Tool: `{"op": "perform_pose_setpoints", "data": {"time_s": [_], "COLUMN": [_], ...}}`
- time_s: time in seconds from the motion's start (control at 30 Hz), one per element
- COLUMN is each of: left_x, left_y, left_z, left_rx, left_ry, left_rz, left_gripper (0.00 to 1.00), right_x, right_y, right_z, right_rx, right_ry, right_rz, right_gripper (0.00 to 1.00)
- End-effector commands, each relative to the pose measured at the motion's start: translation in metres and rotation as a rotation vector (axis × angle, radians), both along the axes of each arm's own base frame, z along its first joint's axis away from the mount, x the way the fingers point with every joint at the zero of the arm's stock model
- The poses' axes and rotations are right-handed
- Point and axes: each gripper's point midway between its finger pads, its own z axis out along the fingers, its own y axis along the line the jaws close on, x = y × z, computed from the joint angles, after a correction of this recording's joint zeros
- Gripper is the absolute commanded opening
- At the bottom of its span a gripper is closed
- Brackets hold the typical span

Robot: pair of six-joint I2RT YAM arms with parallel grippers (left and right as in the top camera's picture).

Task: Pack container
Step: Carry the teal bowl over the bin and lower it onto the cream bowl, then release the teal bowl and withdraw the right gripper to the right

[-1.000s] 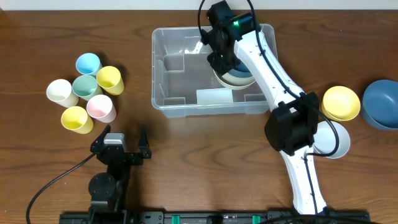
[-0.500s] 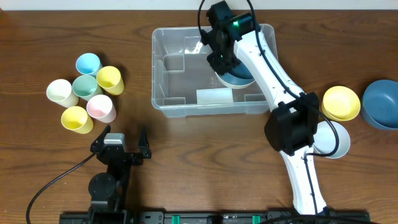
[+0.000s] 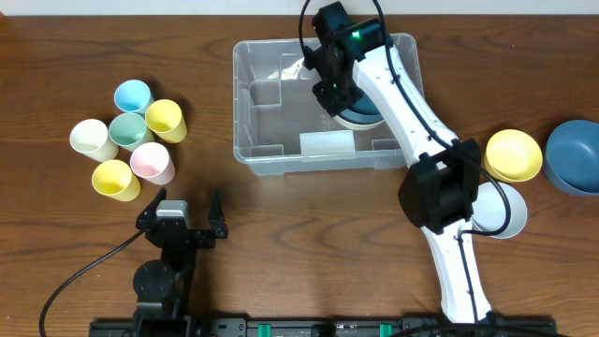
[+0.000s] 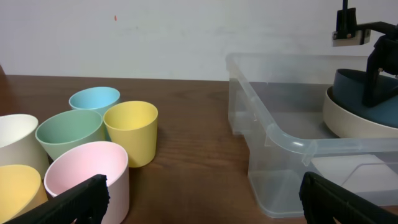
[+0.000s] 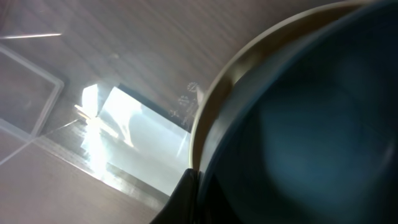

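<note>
You have the container [image 3: 241, 103] at the far middle of the table, upright and open; the right arm reaches over its right end, and the right gripper [image 3: 335, 92] is down inside, just above the bowls there. A dark blue bowl [image 4: 354, 84] sits nested in a cream bowl [image 4: 348, 121] in the right part of the bin; one dark finger stands against the blue bowl's rim in the left wrist view, and the right wrist view is filled by that rim. You cannot tell from these pictures whether the fingers are clamped on the rim or have let go.

The left gripper [image 3: 185, 204] rests near the front left of the table with its fingers spread wide and nothing between them.

By my reading the packing is at an early stage; two bowls are in, and the left part of the bin looks bare. Outside it, on the right, lie a yellow bowl [image 3: 513, 154], a blue bowl [image 3: 573, 156] at the table's edge and a white bowl [image 3: 504, 215] partly hidden by the arm. On the left stands a cluster of six cups [image 3: 131, 136], well apart from the bin; none of them is packed yet.
</note>
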Motion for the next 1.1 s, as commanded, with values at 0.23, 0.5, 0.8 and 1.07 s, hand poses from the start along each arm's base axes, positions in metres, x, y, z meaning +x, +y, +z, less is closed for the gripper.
{"op": "perform_pose_setpoints", "data": {"time_s": [0.23, 0.5, 0.8, 1.07], "left_x": [-0.001, -0.001, -0.001, -0.001], "left_y": [0.001, 0.001, 0.001, 0.001], "left_z": [-0.015, -0.015, -0.015, -0.015], "left_rx": [-0.009, -0.009, -0.009, -0.009], "left_ry": [0.047, 0.047, 0.047, 0.047], "left_rz": [0.006, 0.006, 0.006, 0.006], "left_gripper": [0.98, 0.98, 0.98, 0.98], "right_x": [0.004, 0.008, 0.005, 0.015], "right_y": [0.002, -0.003, -0.007, -0.095], "right_z": [0.023, 0.024, 0.065, 0.137], "right_rx": [0.01, -0.011, 0.005, -0.015], "right_ry": [-0.058, -0.074, -0.12, -0.235], "right_rz": [0.013, 0.008, 0.006, -0.359], "right_gripper": [0.48, 0.65, 0.58, 0.68]}}
